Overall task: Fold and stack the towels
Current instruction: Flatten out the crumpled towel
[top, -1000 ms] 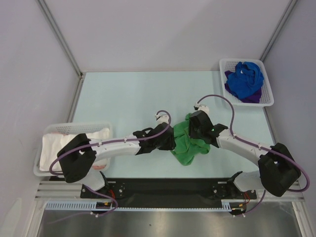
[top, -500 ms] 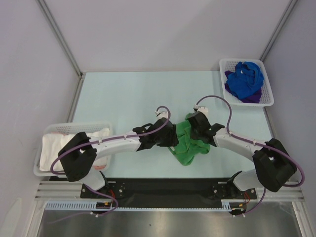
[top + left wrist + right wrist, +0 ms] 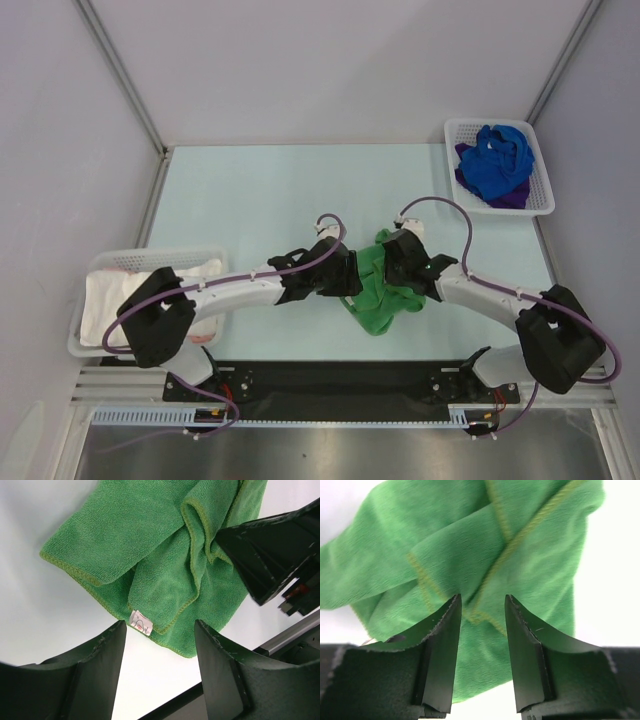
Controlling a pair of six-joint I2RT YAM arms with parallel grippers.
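A crumpled green towel (image 3: 382,296) lies on the pale table near the front middle. My left gripper (image 3: 350,282) is at its left edge, open and empty. In the left wrist view the jaws stand wide apart (image 3: 160,647) just short of the towel's (image 3: 150,555) hem and its white label (image 3: 141,623). My right gripper (image 3: 396,266) is over the towel's top right part. In the right wrist view it is open (image 3: 482,617), with the towel's (image 3: 470,545) folds and yellow-stitched hems right below the fingertips. The right gripper also shows in the left wrist view (image 3: 270,555).
A white basket (image 3: 150,253) with folded white towels (image 3: 115,290) stands at the front left. Another white basket (image 3: 452,160) at the back right holds blue and purple towels (image 3: 497,165). The table's front edge and a black rail run just in front of the green towel.
My left gripper has reached a little further right, up to the towel's left edge. My right gripper has shifted slightly over the towel. The towel lies as before.
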